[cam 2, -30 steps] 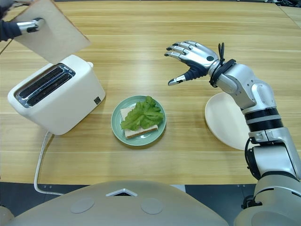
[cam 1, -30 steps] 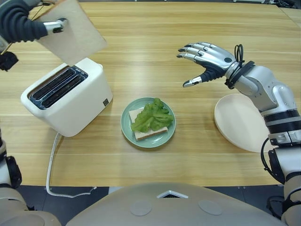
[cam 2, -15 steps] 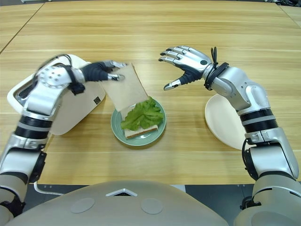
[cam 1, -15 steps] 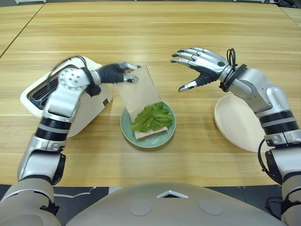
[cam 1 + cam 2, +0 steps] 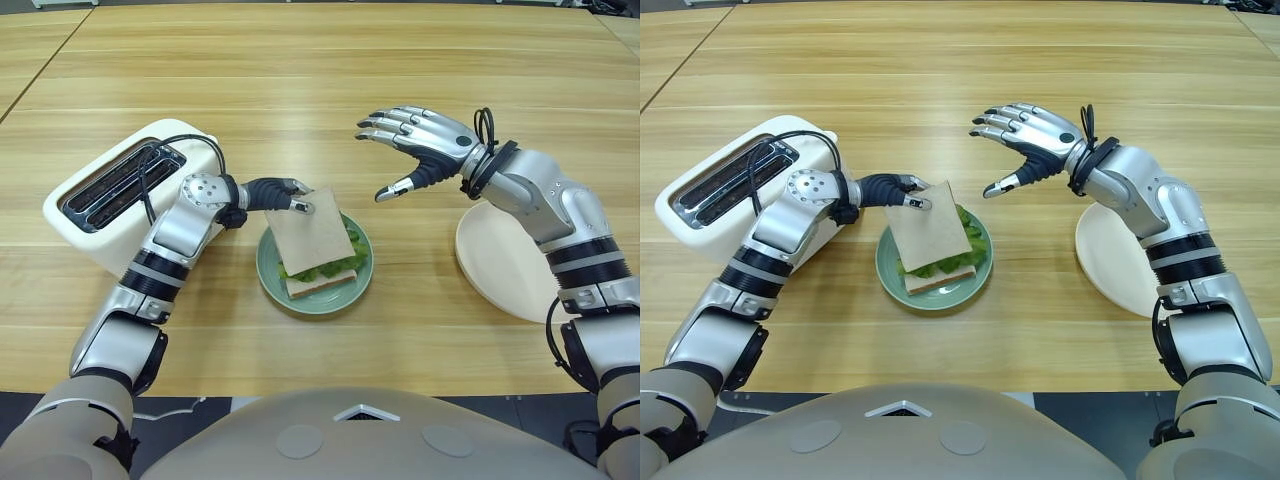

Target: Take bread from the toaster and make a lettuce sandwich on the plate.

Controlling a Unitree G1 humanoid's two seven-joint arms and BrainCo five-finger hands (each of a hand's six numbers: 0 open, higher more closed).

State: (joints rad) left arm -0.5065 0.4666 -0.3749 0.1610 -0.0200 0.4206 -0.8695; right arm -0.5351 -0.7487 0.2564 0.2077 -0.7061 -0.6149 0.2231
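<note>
Top bread slice (image 5: 312,231) — lies over the lettuce (image 5: 352,263) and bottom slice (image 5: 318,287) on the green plate (image 5: 300,304), centre near. Its far corner is pinched by the left hand (image 5: 272,192). Sandwich looks almost assembled; the top slice is still to be settled and released. Toaster (image 5: 110,195) at left, slots look empty. Right hand (image 5: 418,138) — spread, holding nothing, far right of the plate.

The slice of bread (image 5: 312,230) is brought down from above the toaster (image 5: 95,215). It is now laid almost flat over the lettuce (image 5: 350,262) on the green plate (image 5: 300,303), pinched at its upper corner by the left hand (image 5: 272,192). The right hand (image 5: 420,135) is shifted slightly nearer the green plate.
</note>
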